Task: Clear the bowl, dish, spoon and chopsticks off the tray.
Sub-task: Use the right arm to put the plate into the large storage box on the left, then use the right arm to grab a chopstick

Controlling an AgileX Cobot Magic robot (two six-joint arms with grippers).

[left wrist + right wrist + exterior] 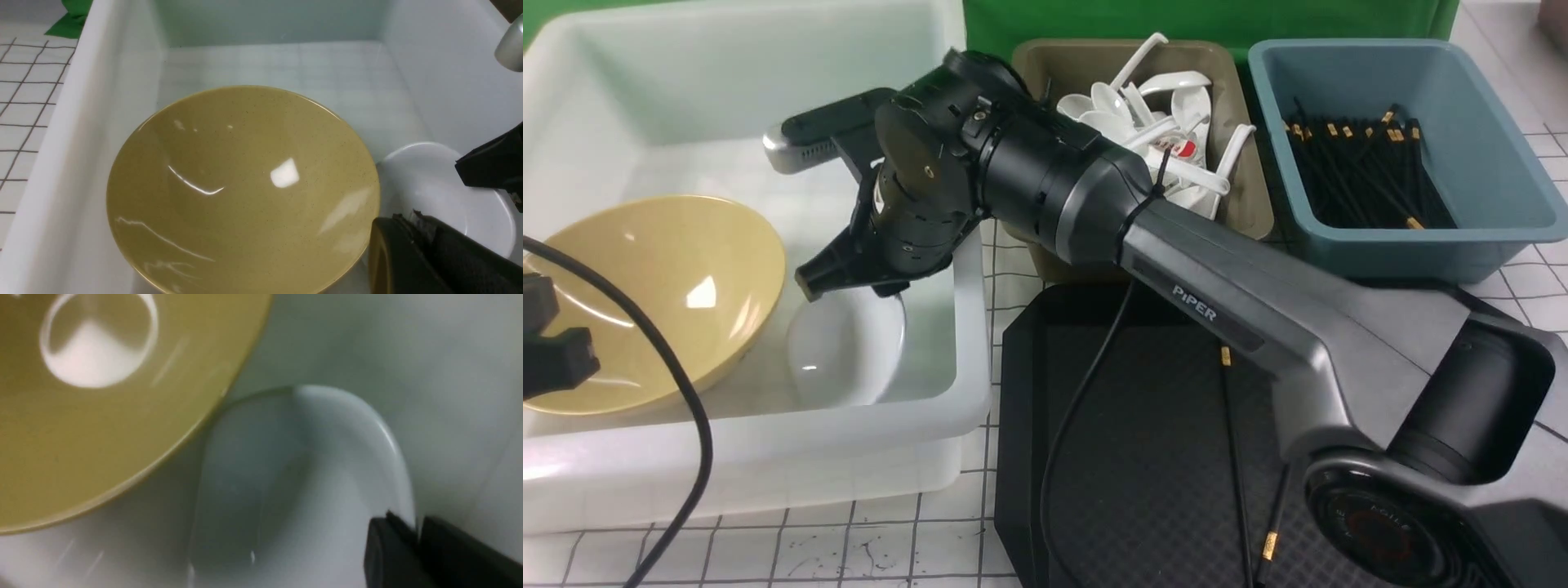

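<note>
One legible marking is found. In the front view, just right of centre of the frame, the word "PiPER" stands in white letters on the grey forearm link of the right arm (pixel 1225 318), running along the link and sloping down to the right. At the lower right of the same frame, the round joint cap (pixel 1380 523) carries faint reddish lettering in a ring; it cannot be read. At upper centre, a white spoon (pixel 1181 150) in the tan bin (pixel 1029 57) bears a small red print, too small to make out. The left wrist and right wrist views show no readable text, number or sign.
</note>
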